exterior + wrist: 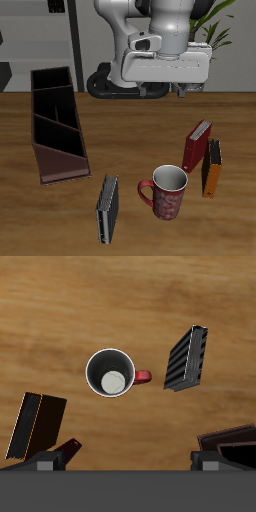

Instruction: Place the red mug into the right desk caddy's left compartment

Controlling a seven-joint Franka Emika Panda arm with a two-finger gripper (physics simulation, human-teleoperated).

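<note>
Dark book [107, 209] lies nearest the front edge, red mug [168, 192] upright beside it on the tabletop, handle toward the book. Gripper [181, 90] hangs farther back, above; mug sits below in the wrist view. Finger spread: cannot tell. Right desk caddy [56, 125] well apart.

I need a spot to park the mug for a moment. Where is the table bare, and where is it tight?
Bare wood lies between the right desk caddy and the red book. It is tight around the red mug, with the dark book and the orange book close by.
</note>
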